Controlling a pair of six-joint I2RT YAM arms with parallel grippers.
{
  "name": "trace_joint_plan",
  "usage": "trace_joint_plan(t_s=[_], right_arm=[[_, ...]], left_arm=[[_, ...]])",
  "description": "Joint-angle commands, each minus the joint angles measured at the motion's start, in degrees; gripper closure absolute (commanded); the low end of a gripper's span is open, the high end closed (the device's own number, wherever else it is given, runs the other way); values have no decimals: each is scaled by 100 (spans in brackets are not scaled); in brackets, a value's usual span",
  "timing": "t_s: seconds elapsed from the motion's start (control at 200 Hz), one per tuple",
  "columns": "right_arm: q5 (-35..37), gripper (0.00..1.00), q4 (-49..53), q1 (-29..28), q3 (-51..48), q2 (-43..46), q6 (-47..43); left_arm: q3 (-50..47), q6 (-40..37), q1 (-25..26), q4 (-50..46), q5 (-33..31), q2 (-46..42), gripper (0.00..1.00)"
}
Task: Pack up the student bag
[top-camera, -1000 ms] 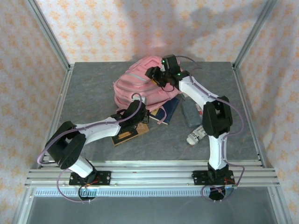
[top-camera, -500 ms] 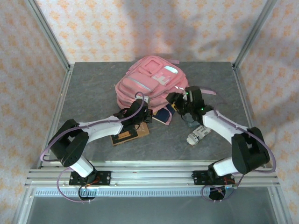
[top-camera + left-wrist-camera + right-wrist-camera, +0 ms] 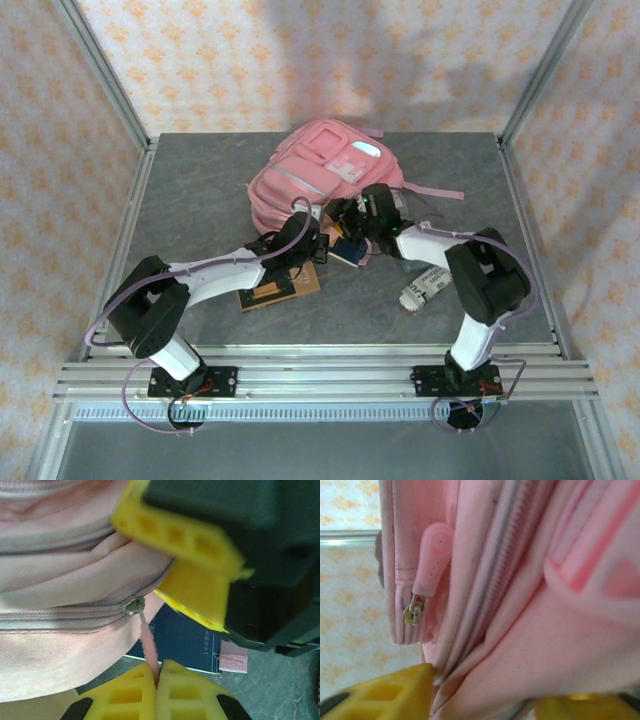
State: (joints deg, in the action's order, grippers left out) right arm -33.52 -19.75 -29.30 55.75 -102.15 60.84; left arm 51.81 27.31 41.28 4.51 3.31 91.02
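The student bag [image 3: 318,172], a large pink backpack, lies at the back middle of the table. My left gripper [image 3: 303,238] sits at its near edge. In the left wrist view that gripper [image 3: 156,667] is shut on the pink zipper pull [image 3: 148,642] of a closed zip. My right gripper [image 3: 350,218] is just to its right, against the same edge. In the right wrist view its yellow fingers [image 3: 385,695] stand either side of a thick fold of the bag [image 3: 530,630], which fills the gap between them. A second zip pull [image 3: 431,555] hangs beside the fold.
A dark blue book [image 3: 348,250] lies partly under the bag's near edge. A brown notebook [image 3: 280,287] lies under my left arm, and a printed roll [image 3: 424,286] to the right. A pink strap [image 3: 435,191] trails off the bag's right side.
My right arm swung from the bag's top, round its right side, to the near edge beside the left gripper, and its jaws narrowed onto fabric. The left gripper kept its hold.
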Motion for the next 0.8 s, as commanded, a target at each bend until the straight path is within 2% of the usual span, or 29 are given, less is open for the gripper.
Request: trace_joint_plan(t_s=[0.0, 0.035, 0.105, 0.25, 0.496, 0.606, 0.791], right_arm=[[-25, 76, -322, -77, 261, -318, 203], [-47, 87, -400, -67, 253, -378, 245], [-41, 100, -459, -33, 236, -420, 284], [111, 100, -483, 153, 76, -119, 244], [309, 100, -319, 406, -231, 504, 18], [186, 100, -341, 407, -204, 539, -26], [-296, 100, -624, 385, -40, 626, -133]], left_arm=[[66, -16, 90, 5, -191, -57, 100], [74, -10, 91, -51, -308, -59, 100], [41, 14, 61, -146, -536, -91, 100], [-188, 137, -193, -416, -948, -292, 100], [-926, 301, -1173, -644, -1307, -1012, 100], [-1111, 328, -1427, -660, -1213, -1293, 100], [-999, 266, -1258, -555, -371, -1573, 99]])
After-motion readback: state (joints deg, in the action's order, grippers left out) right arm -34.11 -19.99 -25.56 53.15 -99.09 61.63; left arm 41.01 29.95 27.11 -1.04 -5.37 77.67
